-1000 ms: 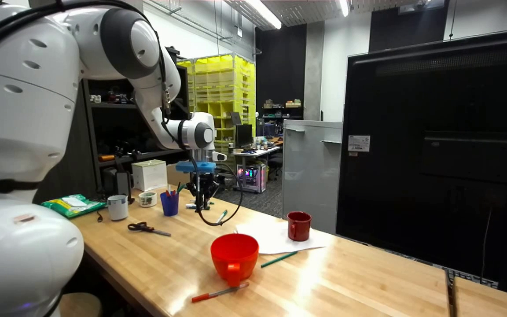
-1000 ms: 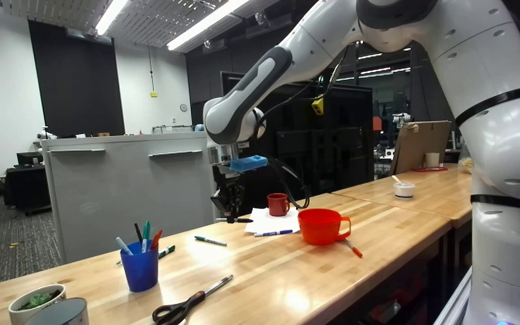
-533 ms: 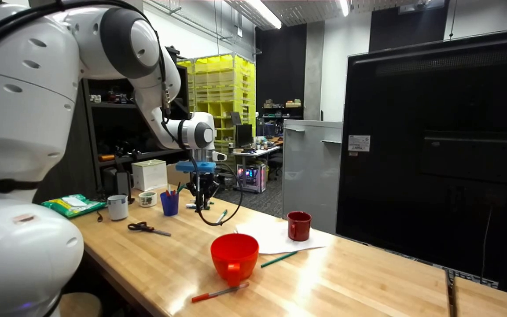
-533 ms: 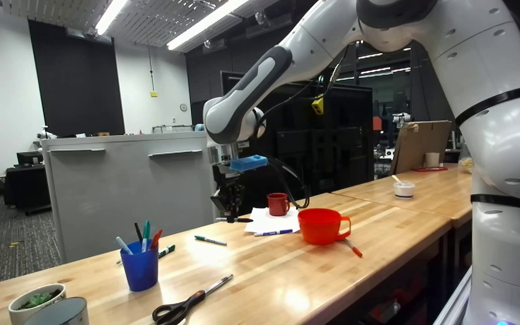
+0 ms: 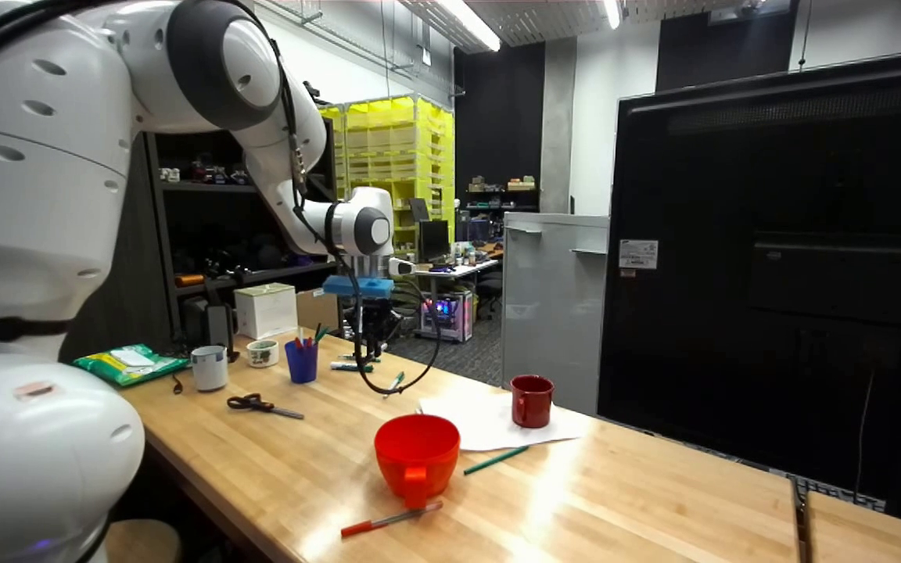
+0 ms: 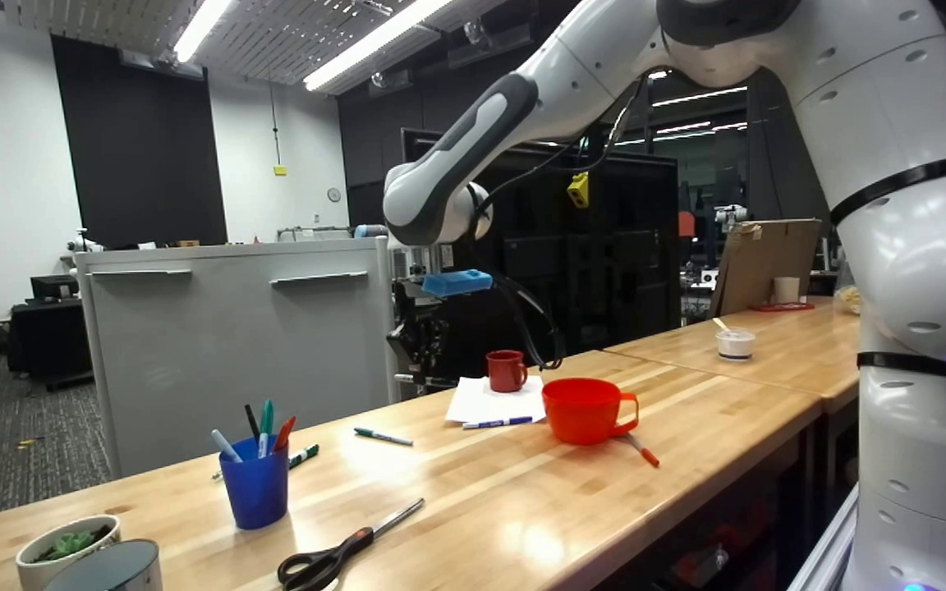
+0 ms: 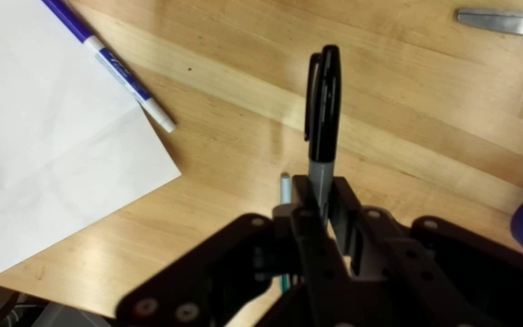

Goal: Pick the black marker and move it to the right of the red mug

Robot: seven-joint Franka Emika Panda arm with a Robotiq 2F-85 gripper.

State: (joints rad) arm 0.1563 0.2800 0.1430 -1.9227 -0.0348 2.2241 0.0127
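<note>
Blue walls mark the pen cup [image 6: 256, 497] at the left of an exterior view, set on the desk [image 6: 506, 501] in from the edge that passes the grey cabinet [image 6: 227, 353]. To its right, close to that same edge, the hand [image 7: 320, 186] pinches the black marker [image 7: 328, 109] by its grey barrel, the cap jutting toward the edge where the robot stands. The pick looks done: the marker shows above the desk's edge line, so I judge it clear of the wood. The placing is not done: the marker is left of the red mug [image 6: 507, 371], which stands upright on white paper [image 6: 473, 404] near the cabinet-side edge. What remains is to carry it past the mug, toward the corner by the seam [image 5: 801, 512], lower it and let go. Height over the mug's rim will matter if the route runs straight; the wide red bowl [image 6: 580, 419] stands nearer the robot's edge.

Farthest right, the arm [image 6: 580, 74] stands beside that edge, bent high at the elbow, its forearm sloping down leftward across the desk to a wrist that points the hand at the wood.
</note>
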